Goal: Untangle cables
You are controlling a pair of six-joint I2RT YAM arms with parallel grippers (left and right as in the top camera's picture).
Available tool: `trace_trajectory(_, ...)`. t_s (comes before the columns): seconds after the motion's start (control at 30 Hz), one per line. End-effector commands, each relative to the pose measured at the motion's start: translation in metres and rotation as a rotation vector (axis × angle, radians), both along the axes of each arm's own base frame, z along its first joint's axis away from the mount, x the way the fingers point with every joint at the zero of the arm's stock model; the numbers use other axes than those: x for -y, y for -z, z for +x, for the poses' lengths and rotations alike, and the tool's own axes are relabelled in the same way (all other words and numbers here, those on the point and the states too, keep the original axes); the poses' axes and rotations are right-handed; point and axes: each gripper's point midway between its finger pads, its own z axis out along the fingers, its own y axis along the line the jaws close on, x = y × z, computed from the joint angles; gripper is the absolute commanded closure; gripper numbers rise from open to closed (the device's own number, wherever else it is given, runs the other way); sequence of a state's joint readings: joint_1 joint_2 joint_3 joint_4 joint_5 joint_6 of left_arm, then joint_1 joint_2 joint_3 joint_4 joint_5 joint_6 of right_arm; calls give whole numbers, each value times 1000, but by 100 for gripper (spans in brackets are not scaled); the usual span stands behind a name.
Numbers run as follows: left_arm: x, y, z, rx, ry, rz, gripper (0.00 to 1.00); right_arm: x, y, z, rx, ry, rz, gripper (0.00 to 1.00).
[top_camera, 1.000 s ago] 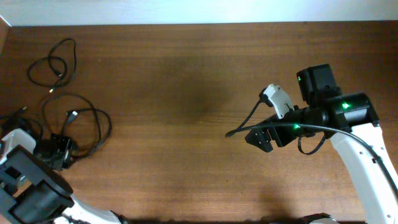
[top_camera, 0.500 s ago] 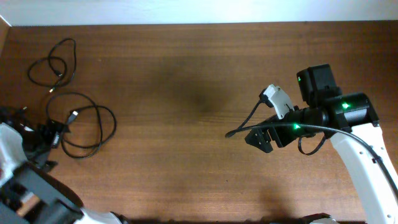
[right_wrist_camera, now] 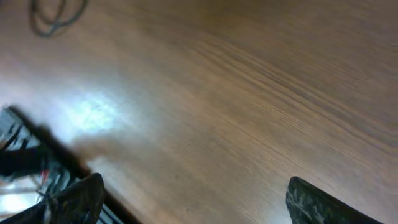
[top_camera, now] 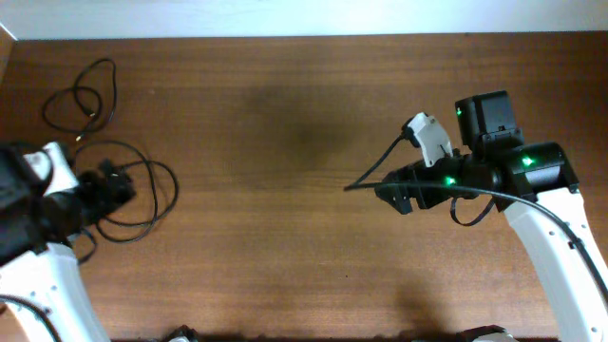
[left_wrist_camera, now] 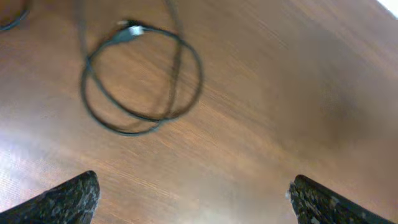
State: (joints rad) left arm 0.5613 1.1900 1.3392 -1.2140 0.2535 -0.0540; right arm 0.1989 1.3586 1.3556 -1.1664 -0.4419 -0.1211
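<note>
Two thin black cables lie at the table's left. One is a small tangle (top_camera: 80, 92) near the far left corner. The other is a wider loop (top_camera: 175, 188) just below it. My left gripper (top_camera: 122, 187) sits over that loop's left side, open and empty. In the left wrist view the loop (left_wrist_camera: 134, 130) and its small plug (left_wrist_camera: 132, 29) lie ahead of the spread fingertips (left_wrist_camera: 71, 198), untouched. My right gripper (top_camera: 394, 193) hovers over bare wood at the right, open and holding nothing. Its wrist view shows only a distant bit of cable (right_wrist_camera: 56, 22).
The wooden table (top_camera: 285, 237) stretches wide between the two arms. A thicker black cord (top_camera: 375, 176) belonging to the right arm hangs out to the left of it. The table's front edge (right_wrist_camera: 56, 152) shows in the right wrist view.
The left gripper has opened, let go of the lower cable, and swung up from the front-left corner to beside the loop. The loop shifted slightly. The right arm has nudged toward the far edge.
</note>
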Motion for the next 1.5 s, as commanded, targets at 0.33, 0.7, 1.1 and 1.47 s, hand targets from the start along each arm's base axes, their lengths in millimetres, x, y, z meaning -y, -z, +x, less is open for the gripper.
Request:
trace_trajectory(0.33,145,-13,4,40,652,83,1,37,8,16,0,239,-156,11)
trace_trajectory(0.7,196,5,-1,-43,840,182,1,46,12,14,-6,258,-205,10)
trace_trajectory(1.1,205,17,3,-88,872,177,1,46,13,11,-17,258,-210,1)
trace_trajectory(1.47,205,17,3,-88,872,177,1,46,13,11,-17,258,-210,1)
